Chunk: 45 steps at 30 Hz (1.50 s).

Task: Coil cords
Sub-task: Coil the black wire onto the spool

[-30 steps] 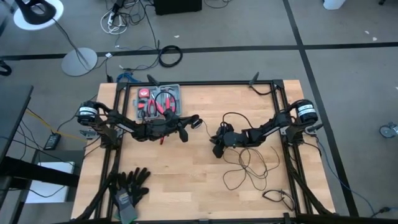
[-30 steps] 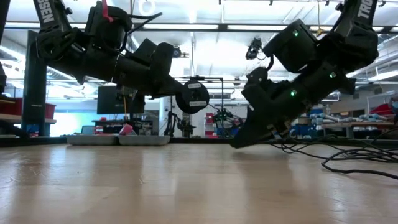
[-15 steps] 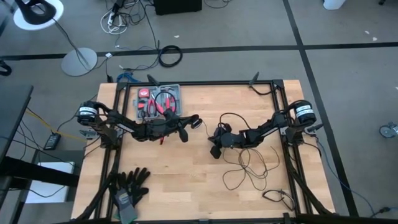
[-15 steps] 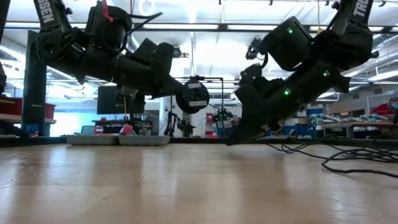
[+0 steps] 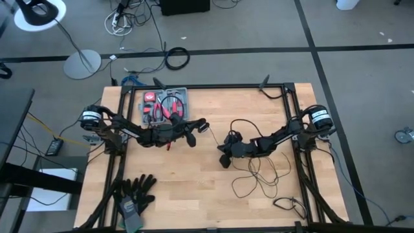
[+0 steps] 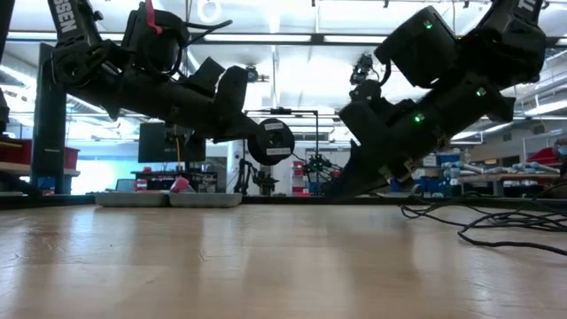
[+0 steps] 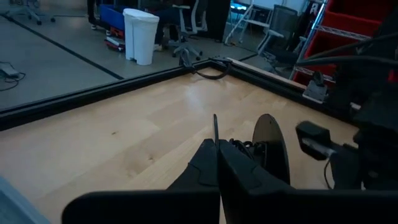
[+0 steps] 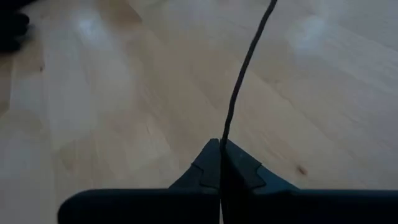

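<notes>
**Right gripper clamped on the cord, left on the puck's rim, arms stretched toward mid-table**

From the high view I saw both arms reaching inward from their side mounts over the wooden table [image 5: 194,188]. The left arm lay nearly level, its left gripper [image 5: 202,124] just short of the table's middle, below the tool tray [image 5: 184,94] at the far edge. The right arm angled down and inward, its right gripper [image 5: 223,159] low and pointing toward the left. The cords [image 5: 259,175] lay in loose loops on the right half of the table, under and in front of the right arm, with a strand rising in an arc behind its wrist. A pair of black gloves [image 5: 136,191] sat at the near left corner.

In the low view the left arm hung well above the tabletop, sloping down to its gripper [image 6: 257,142], which carried a small round black puck [image 6: 271,140] at its tip. The right arm pitched steeply down, its gripper [image 6: 341,188] close to the table surface. Slack cord [image 6: 496,221] trailed along the wood on that side.

Through the left wrist view I saw the fingers [image 7: 208,165] pressed together, with the puck's thin rim standing up edge-on between them and the rest of it just beside the tips.

Through the right wrist view the fingers [image 8: 208,165] were clenched on a single taut strand of cord [image 8: 239,87], which ran straight away from the tips over bare wood.
</notes>
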Each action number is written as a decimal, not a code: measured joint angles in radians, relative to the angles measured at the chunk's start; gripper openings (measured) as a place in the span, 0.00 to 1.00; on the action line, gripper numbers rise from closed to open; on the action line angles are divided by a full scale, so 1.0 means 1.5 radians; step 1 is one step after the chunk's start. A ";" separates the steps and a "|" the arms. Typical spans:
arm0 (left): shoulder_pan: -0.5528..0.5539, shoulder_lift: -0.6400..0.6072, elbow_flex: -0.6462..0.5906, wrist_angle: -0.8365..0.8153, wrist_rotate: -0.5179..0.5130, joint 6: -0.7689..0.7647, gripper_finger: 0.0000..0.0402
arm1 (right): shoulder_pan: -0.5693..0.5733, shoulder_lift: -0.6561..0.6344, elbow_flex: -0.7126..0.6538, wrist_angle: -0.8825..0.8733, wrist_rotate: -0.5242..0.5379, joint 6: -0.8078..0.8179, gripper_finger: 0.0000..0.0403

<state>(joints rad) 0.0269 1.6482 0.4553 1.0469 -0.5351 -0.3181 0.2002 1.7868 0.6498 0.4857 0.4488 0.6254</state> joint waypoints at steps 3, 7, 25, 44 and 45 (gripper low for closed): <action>0.000 0.000 0.000 0.008 -0.006 -0.009 0.00 | 0.001 0.018 0.040 -0.020 -0.003 -0.002 0.00; 0.000 0.000 0.000 0.012 -0.006 -0.037 0.00 | -0.009 0.085 0.137 -0.097 -0.034 -0.042 0.00; 0.001 -0.002 0.001 -0.075 0.077 -0.104 0.00 | -0.082 0.139 0.417 -0.336 -0.196 -0.377 0.00; 0.013 0.000 0.003 -0.118 0.338 -0.087 0.00 | -0.145 0.007 0.445 -0.487 -0.325 -0.430 0.00; 0.012 0.000 0.002 -0.118 0.343 -0.087 0.00 | -0.145 0.002 0.445 -0.510 -0.306 -0.430 0.00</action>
<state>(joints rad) 0.0456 1.6482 0.4587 0.8697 -0.0210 -0.4492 -0.0171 1.7900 1.3167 -0.2800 -0.0107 -0.0196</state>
